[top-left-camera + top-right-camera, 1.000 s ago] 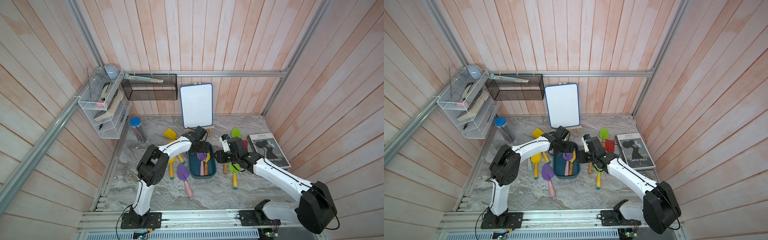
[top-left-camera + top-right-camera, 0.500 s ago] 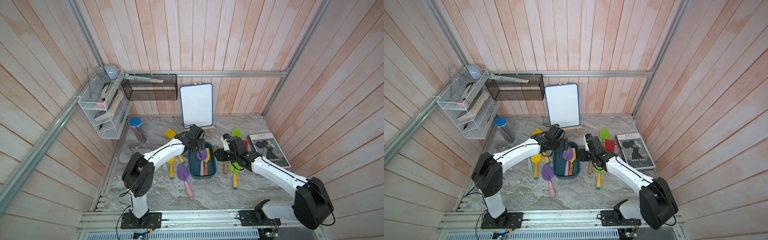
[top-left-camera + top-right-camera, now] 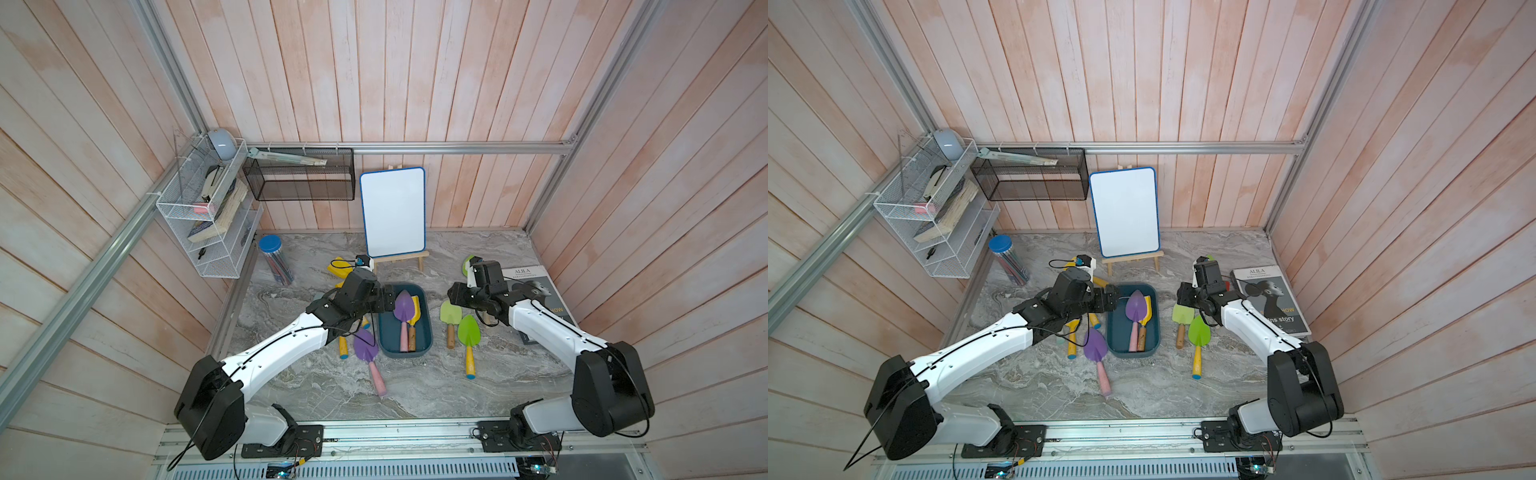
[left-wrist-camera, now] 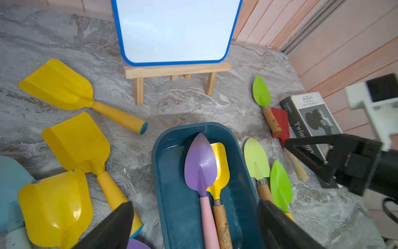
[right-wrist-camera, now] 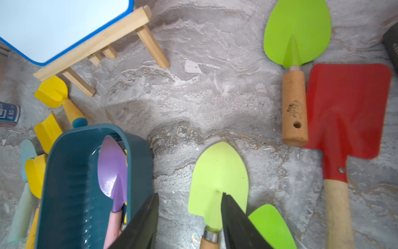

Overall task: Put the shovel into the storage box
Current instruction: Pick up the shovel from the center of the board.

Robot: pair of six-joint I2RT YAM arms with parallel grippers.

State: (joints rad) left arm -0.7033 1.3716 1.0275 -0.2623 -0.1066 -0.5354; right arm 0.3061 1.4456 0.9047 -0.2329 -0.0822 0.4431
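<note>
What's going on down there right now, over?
Left gripper open at storage box, empty. Right gripper open above light green shovel, not gripping. Purple shovel and yellow shovel already in box. Path to box clear.

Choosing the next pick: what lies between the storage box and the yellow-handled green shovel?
A pale green shovel with a wooden handle lies between the storage box and the yellow-handled green shovel; both top views show it.

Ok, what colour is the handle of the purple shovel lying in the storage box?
Pink handle, clearest in the left wrist view.
</note>
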